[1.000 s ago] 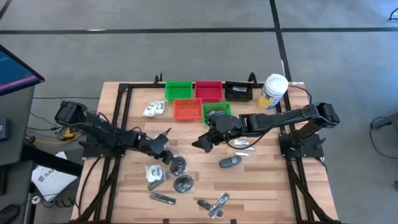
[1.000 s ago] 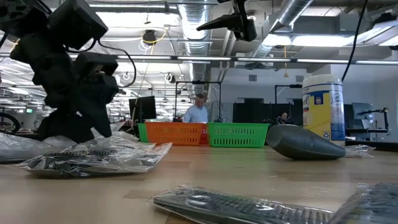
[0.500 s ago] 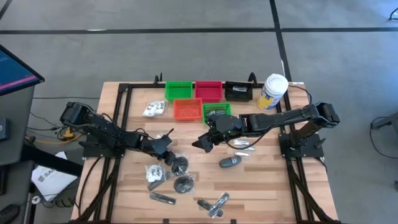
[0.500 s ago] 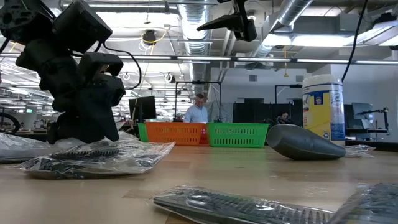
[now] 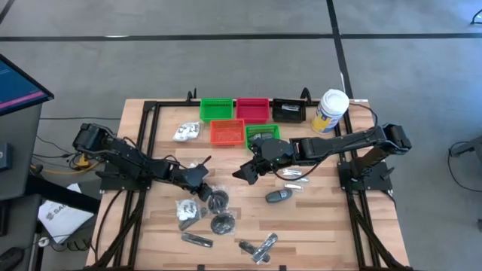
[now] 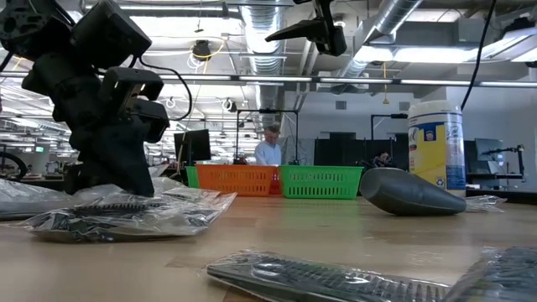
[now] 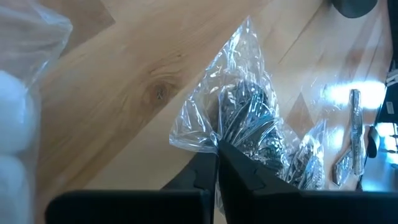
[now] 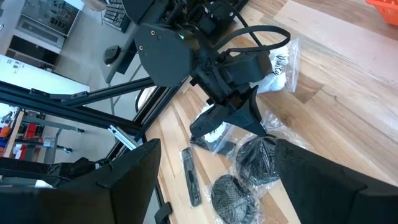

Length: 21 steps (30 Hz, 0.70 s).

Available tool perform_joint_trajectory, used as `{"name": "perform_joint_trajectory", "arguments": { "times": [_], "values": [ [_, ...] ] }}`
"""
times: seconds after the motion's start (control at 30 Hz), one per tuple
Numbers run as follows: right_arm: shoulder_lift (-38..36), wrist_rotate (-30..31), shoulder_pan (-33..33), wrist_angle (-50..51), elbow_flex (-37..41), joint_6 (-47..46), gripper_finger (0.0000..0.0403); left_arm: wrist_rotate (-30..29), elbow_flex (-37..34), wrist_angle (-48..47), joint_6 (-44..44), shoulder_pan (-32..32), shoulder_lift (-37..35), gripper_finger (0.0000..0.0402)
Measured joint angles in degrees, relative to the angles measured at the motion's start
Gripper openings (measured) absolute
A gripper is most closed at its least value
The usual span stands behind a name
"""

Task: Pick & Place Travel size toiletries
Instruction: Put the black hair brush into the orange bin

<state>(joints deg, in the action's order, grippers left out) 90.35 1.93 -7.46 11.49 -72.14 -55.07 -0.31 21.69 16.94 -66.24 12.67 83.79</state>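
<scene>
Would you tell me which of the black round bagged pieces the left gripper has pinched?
The upper one, nearest the left gripper, which pinches its plastic; the other lies lower, untouched.

I can read little text around me, such as the large "SA" on the white sheet at the left; the white canister (image 6: 436,144) carries a yellow-and-blue label (printed, clearly, but its lettering is too small and soft for me to make out); the blue screen (image 5: 16,83) at the edge of the high view shows no legible characters; the plastic packet (image 7: 245,124) before my left wrist camera bears no print that I can see.
</scene>
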Motion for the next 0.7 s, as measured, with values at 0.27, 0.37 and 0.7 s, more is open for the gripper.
{"name": "perform_joint_trajectory", "arguments": {
  "times": [0.27, 0.37, 0.7],
  "values": [
    [0.0, 0.0, 0.0, 0.0, 0.0, 0.0, 0.0306, 0.7, -0.1, 0.5, 0.0, 0.0, -4.4, 0.0002],
    [0.0, 0.0, 0.0, 0.0, 0.0, 0.0, 0.0306, -0.8, -0.1, 0.4, 0.0, 0.0, -8.2, 0.0001],
    [0.0, 0.0, 0.1, 0.0, 0.0, 0.1, 0.0306, -6.3, 0.0, 0.4, 0.5, 0.0, -21.0, 0.0001]
  ]
}}
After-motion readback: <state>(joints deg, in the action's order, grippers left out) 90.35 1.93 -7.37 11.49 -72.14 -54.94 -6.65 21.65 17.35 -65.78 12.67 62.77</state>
